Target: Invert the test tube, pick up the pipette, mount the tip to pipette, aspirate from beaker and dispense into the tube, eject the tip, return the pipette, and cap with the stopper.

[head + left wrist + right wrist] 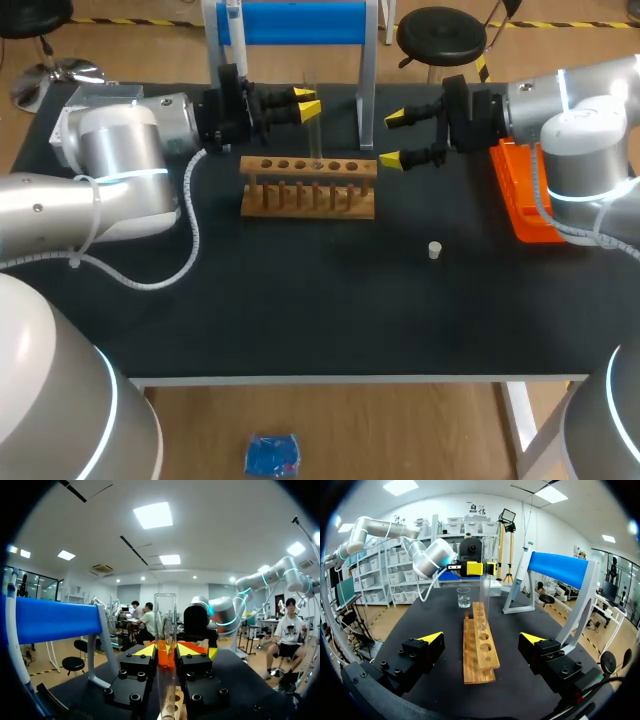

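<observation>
Inverting looks nearly done: left gripper clamps the upright test tube at the wooden rack; right gripper gapes wide. Next: release, fetch pipette.

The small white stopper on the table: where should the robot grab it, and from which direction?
Take the stopper by its round side wall, jaws straight down from above, one on each side. It is a short stub sitting alone on the table, so nothing crowds a descent, while a sideways approach would likely scrape the tabletop. Which end faces up is too small to tell.
</observation>
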Robot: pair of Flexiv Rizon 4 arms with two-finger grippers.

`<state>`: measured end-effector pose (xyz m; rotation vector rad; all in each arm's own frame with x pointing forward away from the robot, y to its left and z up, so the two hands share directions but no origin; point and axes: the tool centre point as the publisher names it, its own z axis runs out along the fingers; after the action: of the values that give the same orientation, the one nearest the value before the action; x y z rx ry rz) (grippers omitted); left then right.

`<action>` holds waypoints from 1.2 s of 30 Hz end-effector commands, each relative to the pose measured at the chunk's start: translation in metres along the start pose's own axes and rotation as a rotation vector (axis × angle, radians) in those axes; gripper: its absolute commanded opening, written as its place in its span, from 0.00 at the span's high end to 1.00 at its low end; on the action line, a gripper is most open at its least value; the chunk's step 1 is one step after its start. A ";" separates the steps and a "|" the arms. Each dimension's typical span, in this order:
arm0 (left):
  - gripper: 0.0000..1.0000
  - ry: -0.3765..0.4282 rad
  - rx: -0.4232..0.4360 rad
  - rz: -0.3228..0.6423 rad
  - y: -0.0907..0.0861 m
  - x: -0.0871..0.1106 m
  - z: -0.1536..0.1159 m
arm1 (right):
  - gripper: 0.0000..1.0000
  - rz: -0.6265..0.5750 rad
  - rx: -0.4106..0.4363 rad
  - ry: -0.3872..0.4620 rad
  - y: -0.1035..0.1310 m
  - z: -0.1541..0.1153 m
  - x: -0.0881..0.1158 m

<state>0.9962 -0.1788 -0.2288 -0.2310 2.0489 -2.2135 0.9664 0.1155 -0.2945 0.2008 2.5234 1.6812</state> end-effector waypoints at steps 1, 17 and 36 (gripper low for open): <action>1.00 -0.003 -0.007 0.001 -0.002 0.001 0.000 | 0.00 -0.001 -0.001 -0.002 0.000 0.000 0.001; 1.00 0.001 -0.102 0.033 0.006 0.003 0.005 | 0.00 -0.001 -0.001 -0.002 0.000 0.000 0.001; 1.00 -0.014 -0.252 0.034 0.014 0.008 0.003 | 0.00 -0.001 -0.001 -0.002 0.000 0.000 0.001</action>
<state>0.9890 -0.1853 -0.2453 -0.2280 2.2856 -1.9369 0.9664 0.1154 -0.2945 0.2010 2.5234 1.6812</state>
